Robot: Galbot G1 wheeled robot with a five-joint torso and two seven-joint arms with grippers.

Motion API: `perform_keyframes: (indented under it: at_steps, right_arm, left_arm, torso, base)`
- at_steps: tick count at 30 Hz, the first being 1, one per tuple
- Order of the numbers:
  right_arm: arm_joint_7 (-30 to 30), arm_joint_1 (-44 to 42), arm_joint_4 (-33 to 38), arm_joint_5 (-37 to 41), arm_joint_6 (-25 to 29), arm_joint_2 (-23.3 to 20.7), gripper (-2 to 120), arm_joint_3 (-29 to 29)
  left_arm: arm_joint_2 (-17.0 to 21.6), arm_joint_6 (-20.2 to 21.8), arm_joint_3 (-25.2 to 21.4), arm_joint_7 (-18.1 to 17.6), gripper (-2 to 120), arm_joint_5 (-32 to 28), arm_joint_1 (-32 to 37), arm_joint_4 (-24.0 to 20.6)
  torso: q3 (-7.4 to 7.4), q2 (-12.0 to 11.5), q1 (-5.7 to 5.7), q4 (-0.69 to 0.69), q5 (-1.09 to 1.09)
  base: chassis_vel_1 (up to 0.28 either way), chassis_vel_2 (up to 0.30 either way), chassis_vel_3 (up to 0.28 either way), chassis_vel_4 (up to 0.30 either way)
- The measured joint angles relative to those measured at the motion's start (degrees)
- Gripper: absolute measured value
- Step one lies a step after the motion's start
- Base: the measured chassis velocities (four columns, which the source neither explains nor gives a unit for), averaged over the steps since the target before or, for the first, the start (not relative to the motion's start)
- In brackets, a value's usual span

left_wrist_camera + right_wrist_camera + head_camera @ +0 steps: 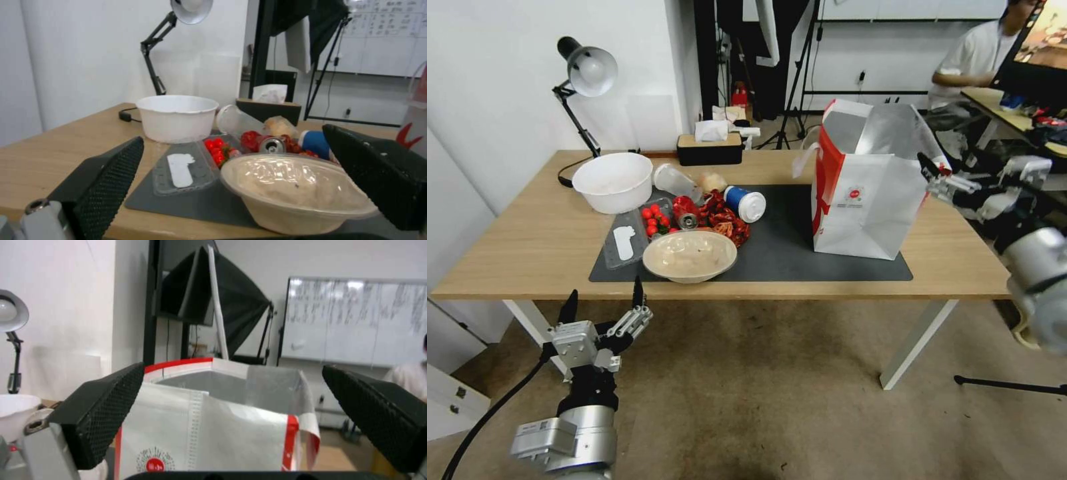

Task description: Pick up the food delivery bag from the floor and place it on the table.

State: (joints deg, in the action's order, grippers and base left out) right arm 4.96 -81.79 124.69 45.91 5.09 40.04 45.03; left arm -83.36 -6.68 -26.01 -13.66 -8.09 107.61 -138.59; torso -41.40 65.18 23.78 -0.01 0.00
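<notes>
A: Right gripper (935, 175) status?
B: Jaws wide apart, holding nothing, just off the bag's (867, 190) 3 o'clock edge. Bag stands upright on the table (527, 247), on the grey mat's (800, 240) 3 o'clock end.
A: Any print on it?
B: Round red logo (154, 464); text under it too small to read.
A: Left gripper (604, 303)?
B: Spread open, empty, low at 7 o'clock, off the table's near edge above the floor (760, 400), facing a lidded bowl (289, 190).
</notes>
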Motion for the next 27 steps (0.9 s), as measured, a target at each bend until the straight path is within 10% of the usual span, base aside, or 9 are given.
perform_keyframes:
  at_steps: [12, 27]
  right_arm:
    - [-5.05, -21.9, -2.96, -10.25, 12.45, 15.69, 100, -2.46]
    - [-5.41, -19.89, -7.09, -9.64, 11.59, 19.06, 100, -6.72]
  left_arm:
    - [0.23, -4.82, -1.13, 3.3, 100, 2.89, -1.52, 9.27]
    - [0.86, -7.05, -2.57, 4.74, 100, 2.93, -2.57, 15.47]
  torso:
    - [0.0, 0.0, 0.0, -0.01, -0.01]
    - [0.0, -0.01, 0.0, 0.01, 0.0]
  base:
    - [0.0, 0.0, 0.0, 0.0]
    - [0.0, 0.0, 0.0, 0.0]
